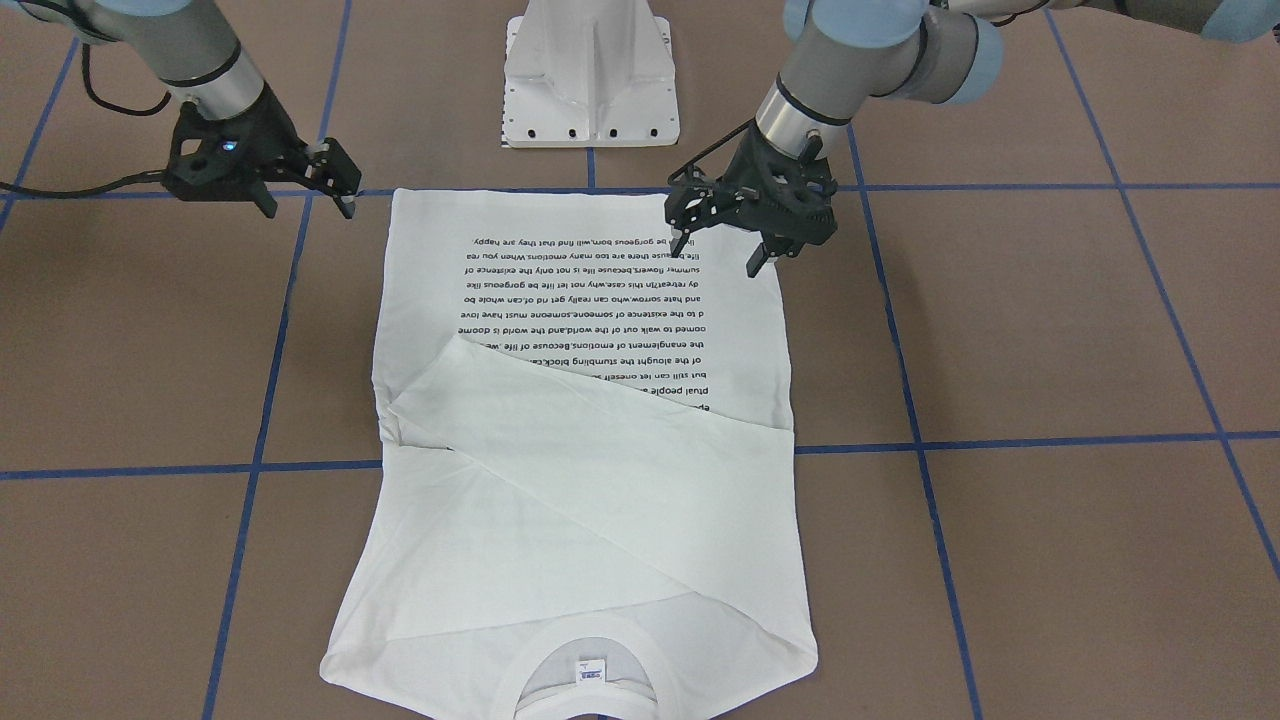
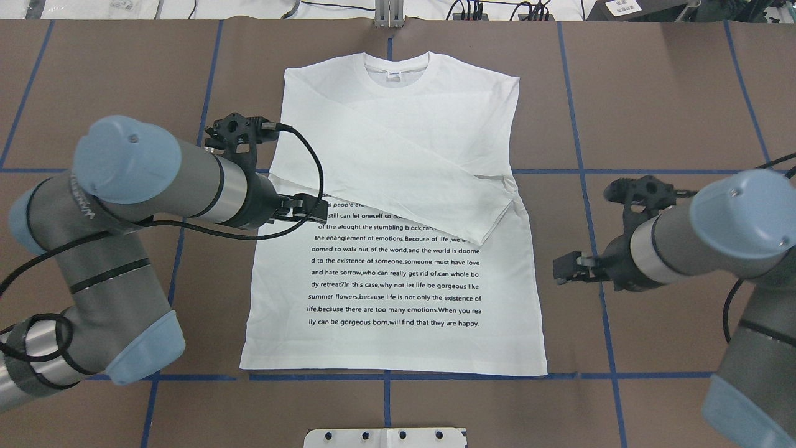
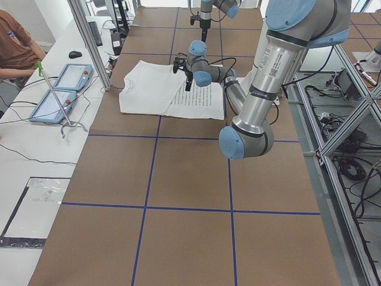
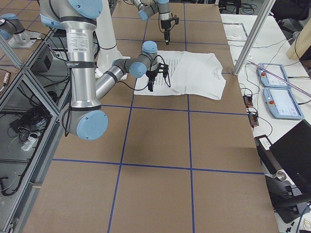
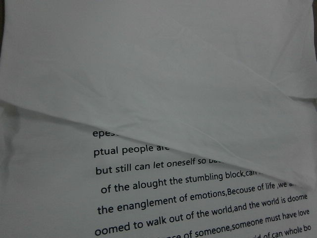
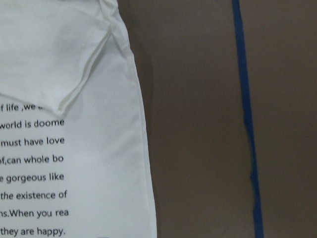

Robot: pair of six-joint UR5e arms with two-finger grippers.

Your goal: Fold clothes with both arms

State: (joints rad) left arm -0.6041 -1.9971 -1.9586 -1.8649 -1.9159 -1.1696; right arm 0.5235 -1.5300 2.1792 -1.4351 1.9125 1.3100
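White long-sleeved T-shirt (image 2: pixel 398 280) lies flat on the brown table (image 2: pixel 653 93), print side up. Its ribbed collar (image 2: pixel 396 67) and neck label (image 2: pixel 394 74) are at the far edge from the robot, and the hem is nearest the white pedestal base (image 1: pixel 592 80). One sleeve (image 2: pixel 410 180) is folded diagonally over the chest from the robot's-left shoulder. It covers the top lines of black text, and its cuff ends near the shirt's right side edge. The second sleeve looks tucked in at that right edge, with a small fold showing there; the rest is hard to tell. Lower body is smooth and the text lines (image 2: pixel 395 286) are fully readable. Left gripper (image 1: pixel 718 255) hangs above the shirt's left half, clear of the fabric. Its fingers are spread wide with nothing between them; the left wrist view shows only the sleeve edge and print below. Right gripper (image 1: pixel 307 205) is off the shirt, over bare table just beside the shirt's right side edge. Its fingers are also spread apart and empty. The right wrist view shows that side edge, the cuff tip, brown table and a blue tape line (image 6: pixel 246 124). Blue tape lines run in a grid over the table, and the shirt straddles one crossing. In the left side view, a person's sleeve (image 3: pixel 15 42) is at the bench beside the table, with two tablets (image 3: pixel 59 89) near it.
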